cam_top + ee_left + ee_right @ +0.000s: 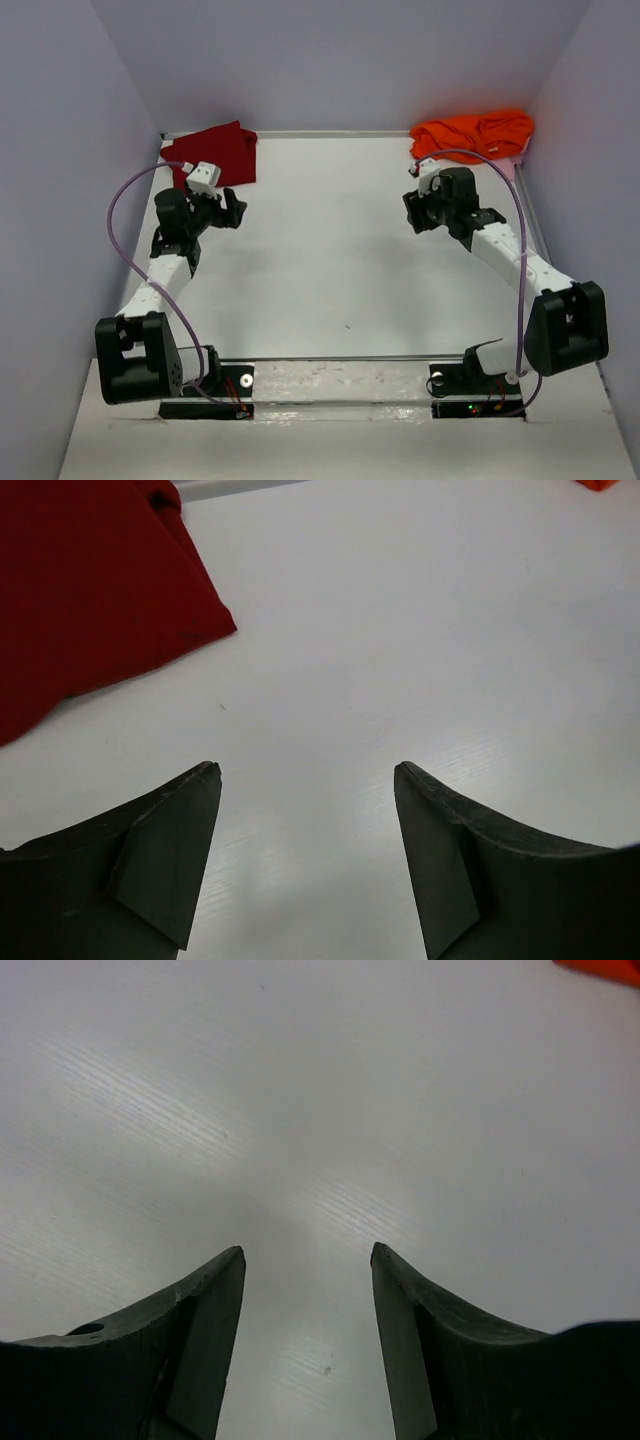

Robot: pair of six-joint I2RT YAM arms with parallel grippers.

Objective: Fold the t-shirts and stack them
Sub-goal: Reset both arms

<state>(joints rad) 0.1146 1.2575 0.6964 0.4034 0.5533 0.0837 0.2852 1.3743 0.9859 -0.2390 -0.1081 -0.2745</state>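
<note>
The dark crimson red t-shirt (218,152) lies folded flat at the far left corner of the table; it fills the upper left of the left wrist view (90,590). The bright orange t-shirt (472,133) lies crumpled at the far right corner; a sliver shows in the right wrist view (603,969) and in the left wrist view (603,484). My left gripper (236,211) is open and empty, just near and right of the red shirt, over bare table (308,770). My right gripper (413,212) is open and empty, near and left of the orange shirt (308,1250).
White walls close in the table (330,250) on the left, back and right. A metal rail (340,358) runs across the near edge by the arm bases. Purple cables loop from both arms.
</note>
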